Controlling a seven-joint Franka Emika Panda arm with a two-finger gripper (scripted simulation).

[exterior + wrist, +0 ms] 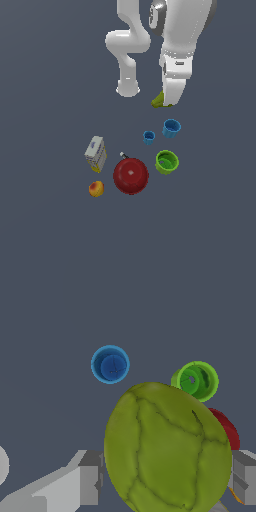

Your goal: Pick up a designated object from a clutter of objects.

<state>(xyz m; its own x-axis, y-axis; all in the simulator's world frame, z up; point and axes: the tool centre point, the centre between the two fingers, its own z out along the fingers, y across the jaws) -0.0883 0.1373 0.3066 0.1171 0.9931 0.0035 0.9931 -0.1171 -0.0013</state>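
Wrist view: I see the tool [167,476] closed on the yellow-green fruit [167,451], one finger [87,481] against each side. Beyond it are a blue cup [110,364], green cup [196,381] and red bowl [227,428]. In the exterior view the fruit [159,100] seems lifted off the tabletop [45,100], mostly hidden by the arm.

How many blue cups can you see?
2. The bigger blue cup sits beside the green cup; the smaller blue cup is toward the exterior view's left of it.
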